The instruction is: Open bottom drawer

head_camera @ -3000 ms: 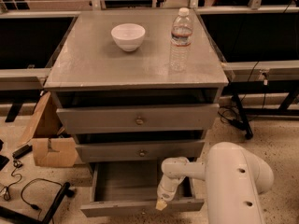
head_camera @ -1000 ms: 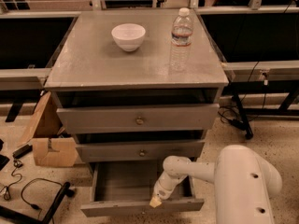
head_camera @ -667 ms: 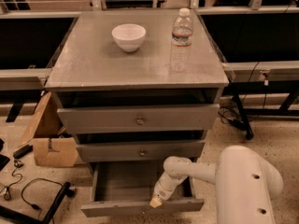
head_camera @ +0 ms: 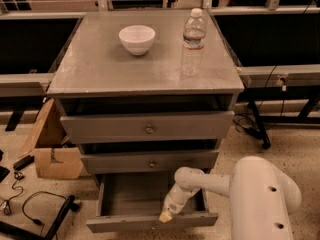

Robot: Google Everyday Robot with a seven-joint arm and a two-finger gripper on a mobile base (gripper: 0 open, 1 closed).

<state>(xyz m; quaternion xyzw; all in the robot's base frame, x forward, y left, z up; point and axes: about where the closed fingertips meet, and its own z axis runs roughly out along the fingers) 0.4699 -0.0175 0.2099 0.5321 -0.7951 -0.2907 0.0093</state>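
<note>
The bottom drawer (head_camera: pixel 125 201) of the grey cabinet is pulled out, showing a shallow bare grey tray with a slim front panel (head_camera: pixel 150 223) at the bottom edge of the view. Its knob is faintly in view. My gripper (head_camera: pixel 167 216) reaches down from the white arm (head_camera: pixel 260 194) at the lower right and sits at the inner side of the front panel, right of its middle. The two taller drawers above, the middle one (head_camera: pixel 150 162) and the top one (head_camera: pixel 147 128), stand slightly pulled out, each with a small round knob.
On the cabinet top stand a white bowl (head_camera: pixel 137 38) and a clear water bottle (head_camera: pixel 192 41). A cardboard box (head_camera: pixel 52 151) and black cables (head_camera: pixel 30 204) lie on the floor at the left. Table legs and cords are at the right (head_camera: pixel 257 126).
The gripper has shifted slightly left and up along the drawer front since three seconds ago; the arm's big white housing moved with it. The drawer stays about as far out.
</note>
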